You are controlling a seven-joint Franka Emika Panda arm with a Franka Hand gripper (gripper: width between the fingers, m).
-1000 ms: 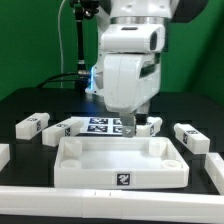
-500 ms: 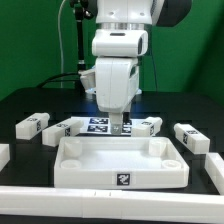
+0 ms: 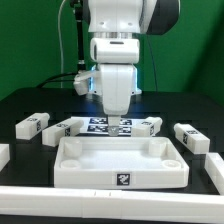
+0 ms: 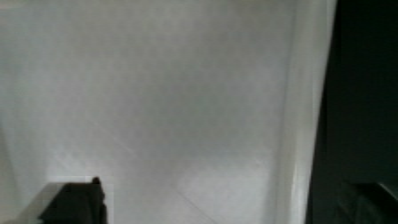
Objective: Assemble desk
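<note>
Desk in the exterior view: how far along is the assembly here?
Done: nothing is joined yet. The desk top lies legless, and loose leg blocks lie on either side of it. In hand: the gripper, open and empty, hangs low at the top's far rim. Left: fitting every leg.

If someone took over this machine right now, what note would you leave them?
Pincer: open, holding nothing, low near the far rim of the white plastic rimmed tray-like desk top.
Desk top lies mid-table. One white square-section leg block lies loose on the exterior view's left, another leg block on its right, more beside them.
Done: no leg fitted that I can see.
Left: fit every leg.
</note>
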